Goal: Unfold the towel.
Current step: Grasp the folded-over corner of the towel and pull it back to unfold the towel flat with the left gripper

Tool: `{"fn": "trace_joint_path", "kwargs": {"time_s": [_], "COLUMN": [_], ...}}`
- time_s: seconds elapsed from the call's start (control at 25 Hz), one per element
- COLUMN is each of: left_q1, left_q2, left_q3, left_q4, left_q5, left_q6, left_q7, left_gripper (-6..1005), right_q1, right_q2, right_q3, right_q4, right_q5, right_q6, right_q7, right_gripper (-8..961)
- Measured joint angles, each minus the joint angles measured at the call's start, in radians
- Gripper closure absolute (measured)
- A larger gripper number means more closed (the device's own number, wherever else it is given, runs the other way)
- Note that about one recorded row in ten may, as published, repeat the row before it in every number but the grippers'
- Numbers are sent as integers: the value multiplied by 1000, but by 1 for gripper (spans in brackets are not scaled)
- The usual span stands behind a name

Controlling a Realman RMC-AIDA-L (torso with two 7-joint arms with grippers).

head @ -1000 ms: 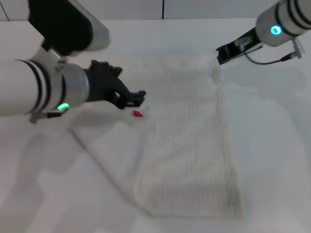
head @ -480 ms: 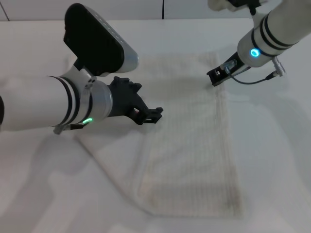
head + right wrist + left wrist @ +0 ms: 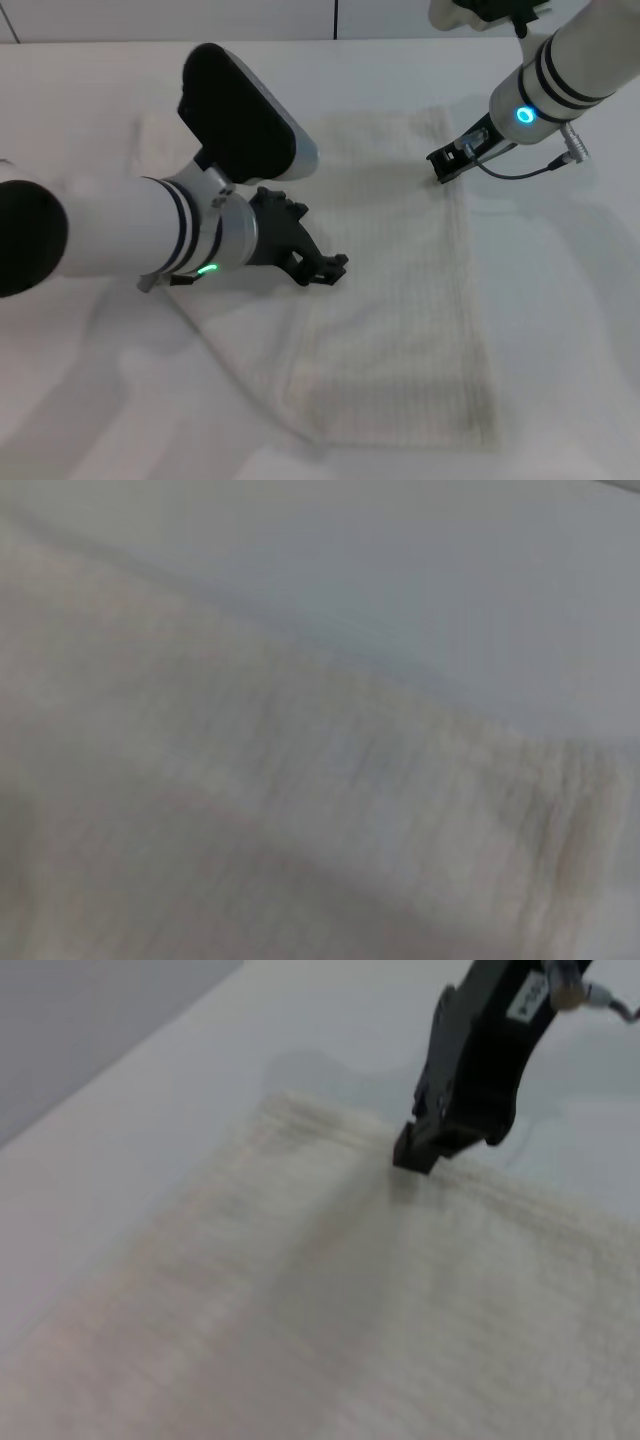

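The towel (image 3: 400, 300) lies on the white table, cream-white with faint ribbed stripes. A raised fold runs along its left side. The red tag does not show. My left gripper (image 3: 328, 270) hovers low over the towel's left part, near the fold, and the arm hides the cloth behind it. My right gripper (image 3: 445, 165) looks shut, and its tip rests on the towel's right edge near the far right corner. It also shows in the left wrist view (image 3: 415, 1150), touching the towel (image 3: 330, 1290). The right wrist view shows the towel (image 3: 280, 810), very close, and bare table beyond its edge.
The white table (image 3: 570, 330) stretches around the towel on all sides. A cable (image 3: 530, 170) hangs from my right wrist above the table. A wall seam runs along the far edge.
My left arm has swung right and toward me over the towel, now covering the spot where the red tag showed. My right gripper came down from the far corner onto the towel's right edge.
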Motion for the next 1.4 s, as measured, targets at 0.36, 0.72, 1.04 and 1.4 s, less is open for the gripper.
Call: {"fn": "trace_joint_path", "kwargs": {"time_s": [0.36, 0.72, 1.04, 1.4], "left_q1": [-71, -90, -49, -38], "left_q2": [-1, 1, 2, 2], "left_q3": [17, -13, -2, 24], "left_q4": [100, 75, -168, -344], "left_q5": [22, 52, 215, 328], "left_q6": [-3, -104, -305, -536], "left_q7": [-63, -89, -244, -378], "left_gripper": [282, 435, 702, 922], "right_q1": [-1, -1, 1, -2], "right_q2": [0, 0, 1, 2], "right_q3": [-10, -14, -20, -24], "right_q4": [-3, -6, -3, 0], "right_q5": [2, 3, 3, 3], "right_q6": [-6, -8, -9, -8], "right_q7": [-1, -1, -1, -1], "right_gripper": [946, 944, 942, 940]}}
